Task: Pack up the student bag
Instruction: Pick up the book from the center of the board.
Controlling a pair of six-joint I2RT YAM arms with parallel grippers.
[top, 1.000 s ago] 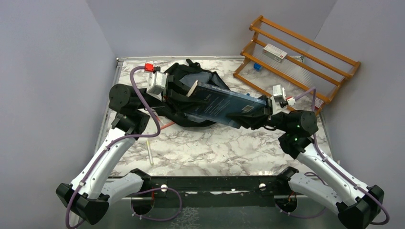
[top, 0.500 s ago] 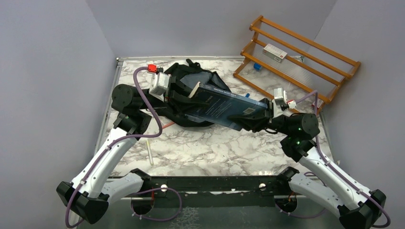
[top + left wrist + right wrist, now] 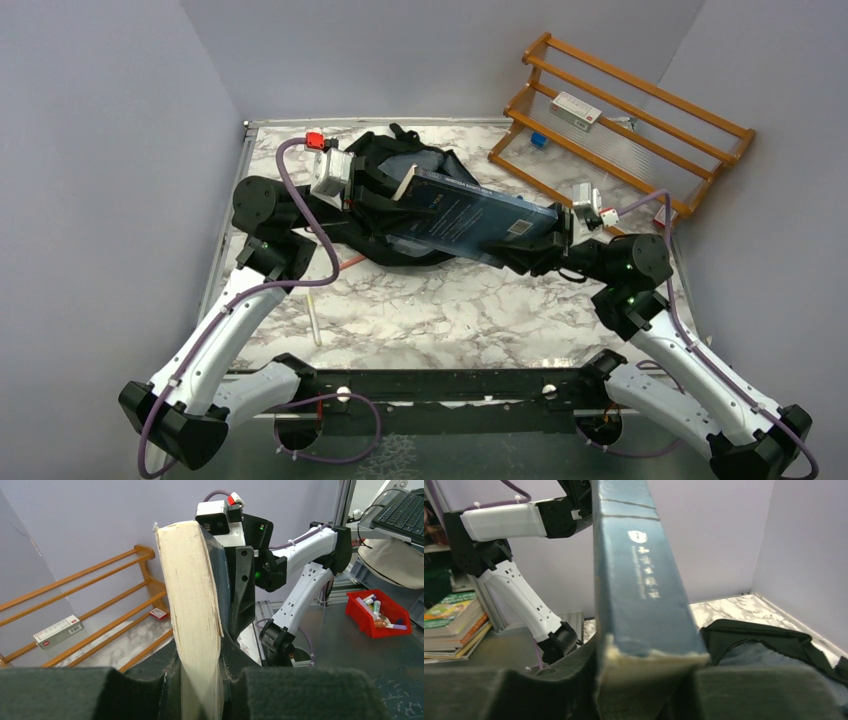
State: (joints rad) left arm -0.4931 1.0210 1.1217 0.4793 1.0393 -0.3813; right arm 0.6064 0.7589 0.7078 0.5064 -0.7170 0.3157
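Though a big thing, slumped at the far left-centre of the desk (image 3: pixel 450 300), looks soft, light and floppy, this black student bag (image 3: pixel 436 165): likely to sag shut, so best taken by the opening's rim or the top loop. Spanning it at a tilt, stiff and probably heavy: a thick dark blue hardback book (image 3: pixel 470 215), left gripper (image 3: pixel 202 692) clamped on its cream page-edge end, right gripper (image 3: pixel 646 692) seemingly closed on the opposite end. Cannot make out the bag's mouth or zip, hidden beneath.

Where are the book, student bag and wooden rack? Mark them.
book (image 3: pixel 470 215), top view, middle of its blue cover.
student bag (image 3: pixel 385 150), top view, black fabric at its far side.
wooden rack (image 3: pixel 648 85), top view, top rail.
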